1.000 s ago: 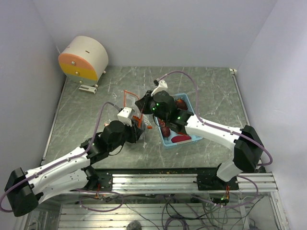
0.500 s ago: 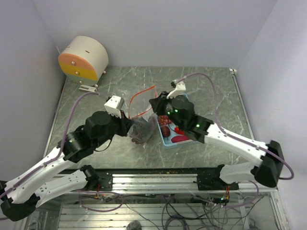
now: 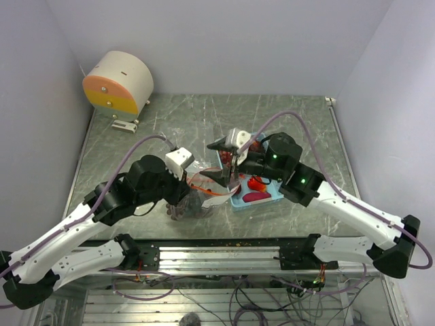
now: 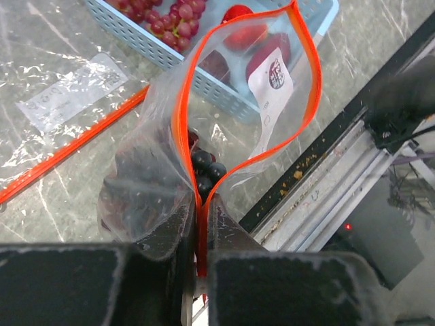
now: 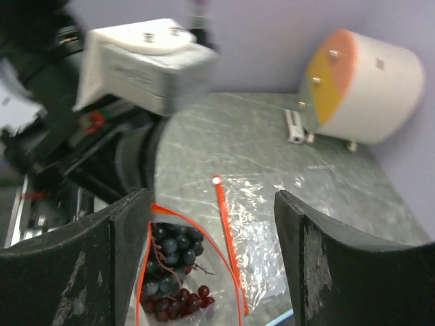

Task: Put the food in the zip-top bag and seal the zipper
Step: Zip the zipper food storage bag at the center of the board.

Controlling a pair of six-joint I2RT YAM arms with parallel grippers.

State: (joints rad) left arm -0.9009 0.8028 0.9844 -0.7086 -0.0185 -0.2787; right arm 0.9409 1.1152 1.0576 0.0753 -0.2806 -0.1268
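My left gripper [image 4: 197,231] is shut on one end of the zipper [image 4: 181,109], holding the clear zip-top bag [image 4: 146,176] up with its mouth gaping. Dark and red grapes [image 5: 170,255] lie inside it. In the top view the bag [image 3: 197,198] hangs just left of the blue tray [image 3: 272,198]. My right gripper [image 5: 217,258] stands open and holds nothing, directly over the bag's mouth [image 5: 198,225]. More food stays in the tray: a red grape cluster [image 4: 163,17] and round red fruits [image 3: 257,183].
A second clear bag [image 4: 68,88] lies flat on the table beyond the held one, its orange strip [image 5: 228,244] stretched out. A white, orange and yellow drum [image 3: 119,81] stands at the back left. The metal rail [image 4: 326,170] runs along the near edge.
My right gripper went from shut to open and moved from the bag's rim to above the bag's mouth. My left arm shifted the held bag nearer and slightly left.
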